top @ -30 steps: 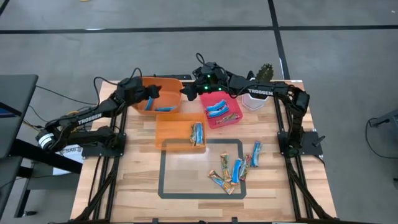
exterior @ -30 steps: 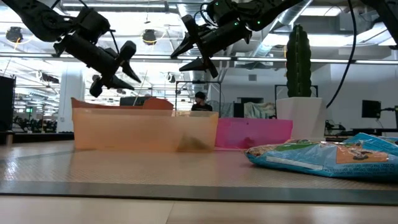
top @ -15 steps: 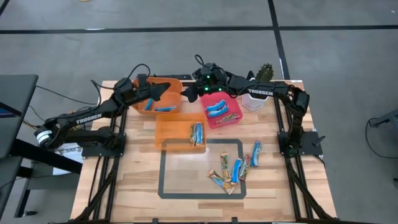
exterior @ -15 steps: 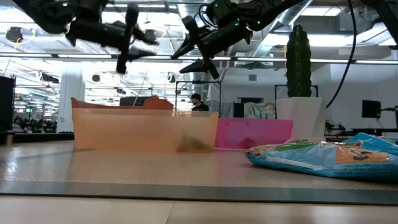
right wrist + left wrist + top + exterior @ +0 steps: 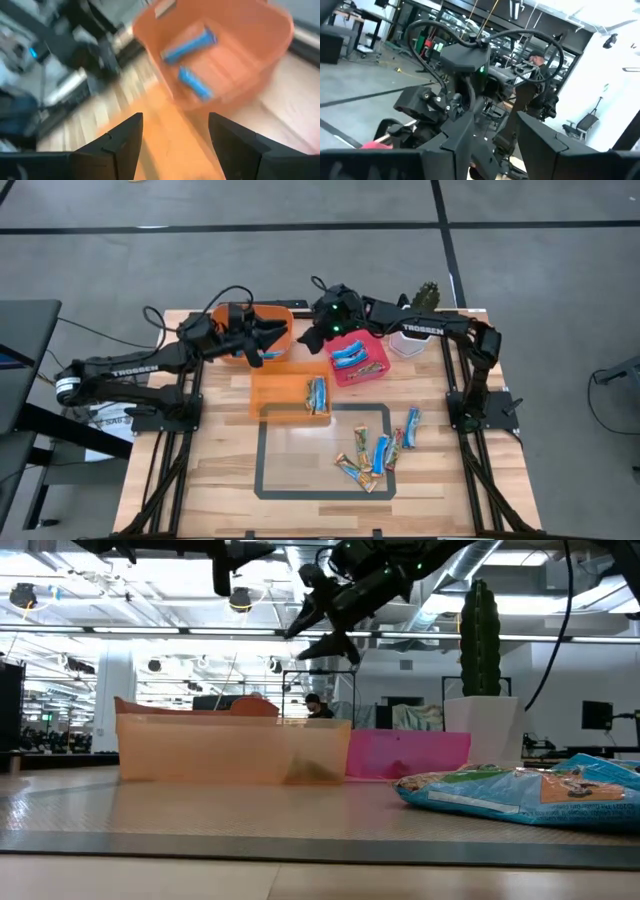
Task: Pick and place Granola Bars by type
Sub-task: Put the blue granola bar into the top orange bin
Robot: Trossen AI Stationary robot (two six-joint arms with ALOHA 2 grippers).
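Note:
Several wrapped bars, blue and multicoloured, lie loose on the table (image 5: 377, 452); one shows close in the low view (image 5: 510, 790). Two blue bars (image 5: 192, 42) lie in the far orange bin (image 5: 282, 320). A multicoloured bar (image 5: 317, 394) lies in the near orange bin (image 5: 275, 395). Blue bars (image 5: 348, 357) lie in the pink bin (image 5: 374, 371). My left gripper (image 5: 268, 338) is open and empty, held high over the far orange bin, fingers about level toward the right arm (image 5: 490, 125). My right gripper (image 5: 308, 338) is open and empty between the bins, high up (image 5: 305, 635).
A white pot with a cactus (image 5: 410, 332) stands at the far right, to the right of the pink bin. A dark tape rectangle (image 5: 262, 450) marks the table's near middle. The two grippers stand close together above the bins. A person shows in the room behind (image 5: 322, 702).
My left gripper has risen from above the far orange bin and tipped from slanting down to about level, swinging toward the table's right and my right gripper. It stays open. My right gripper has shifted slightly and stays open. The bars have kept still.

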